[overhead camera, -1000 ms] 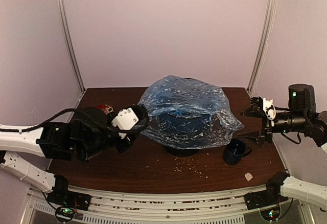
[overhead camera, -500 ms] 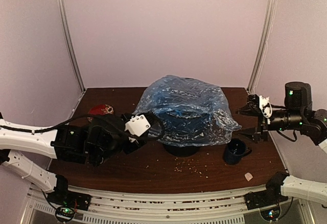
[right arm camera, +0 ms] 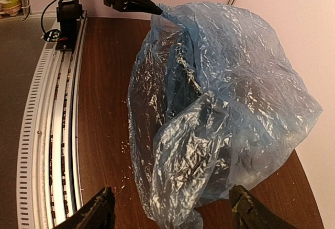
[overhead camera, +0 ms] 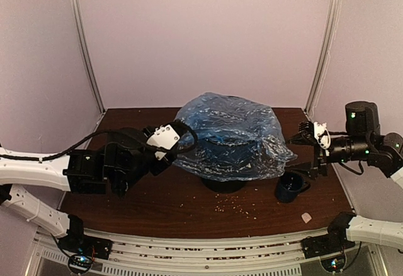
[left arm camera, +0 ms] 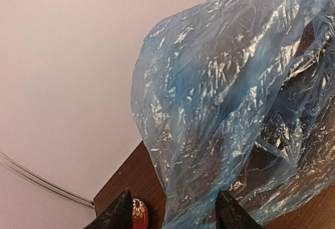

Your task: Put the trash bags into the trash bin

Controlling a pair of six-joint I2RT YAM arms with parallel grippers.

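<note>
Atop trash bin, trash bags draped, left tool jaws apart, right tool likewise.

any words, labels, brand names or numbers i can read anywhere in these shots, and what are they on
No text can be read in any view.
The trash bag, the dark blue mug and the table show no print.
The red item at the bottom of the left wrist view shows a flower pattern, no letters.
</note>
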